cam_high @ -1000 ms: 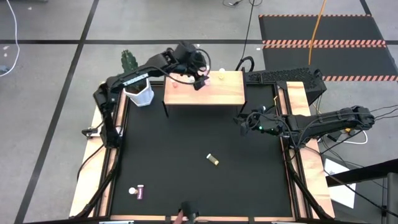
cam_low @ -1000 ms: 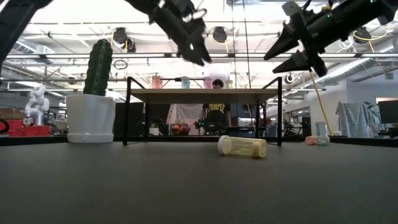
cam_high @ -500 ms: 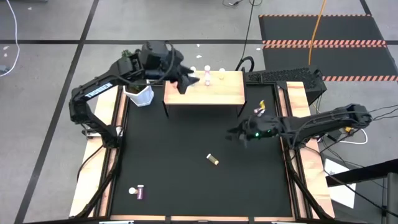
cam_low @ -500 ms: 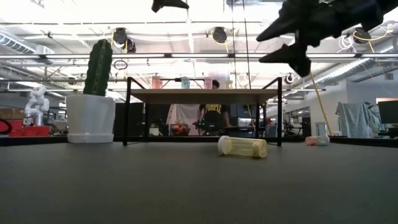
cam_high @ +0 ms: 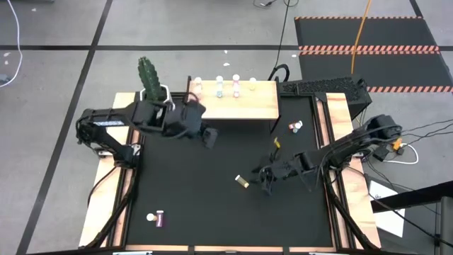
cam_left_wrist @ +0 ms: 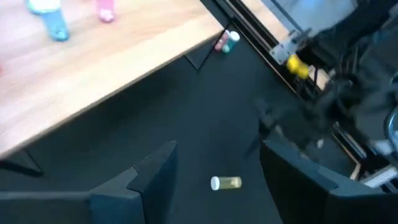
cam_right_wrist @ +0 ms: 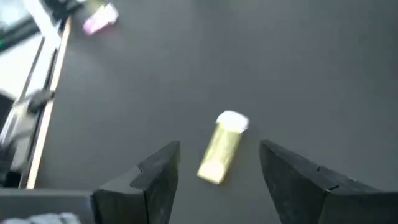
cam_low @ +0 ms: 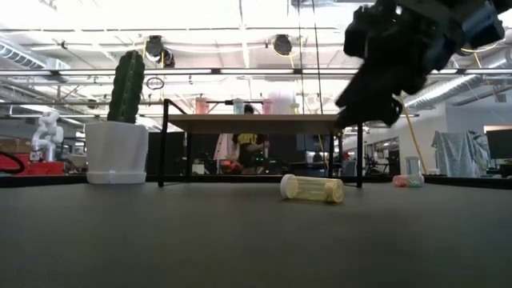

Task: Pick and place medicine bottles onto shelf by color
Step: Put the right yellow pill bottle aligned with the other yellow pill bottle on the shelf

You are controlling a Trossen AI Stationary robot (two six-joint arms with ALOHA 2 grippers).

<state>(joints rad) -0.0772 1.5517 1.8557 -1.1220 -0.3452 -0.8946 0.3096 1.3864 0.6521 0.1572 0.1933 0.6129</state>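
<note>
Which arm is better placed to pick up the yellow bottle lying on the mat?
Right. The right gripper sits open just beside the yellow bottle, which lies between its fingers in the right wrist view. The left gripper is farther off, near the shelf.

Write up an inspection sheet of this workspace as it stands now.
Surface: black mat in a wooden frame.
Job's things: shelf carries four upright bottles along its back edge; yellow bottle lies on the mat; purple bottle lies near the front left; another bottle lies right of the shelf.
Clutter: potted cactus at the back left.
Grippers: right gripper jaws open, above and to the right of the yellow bottle; left gripper jaws open, in front of the shelf.
Cables: run off the right side.
Surroundings: person behind the table.
</note>
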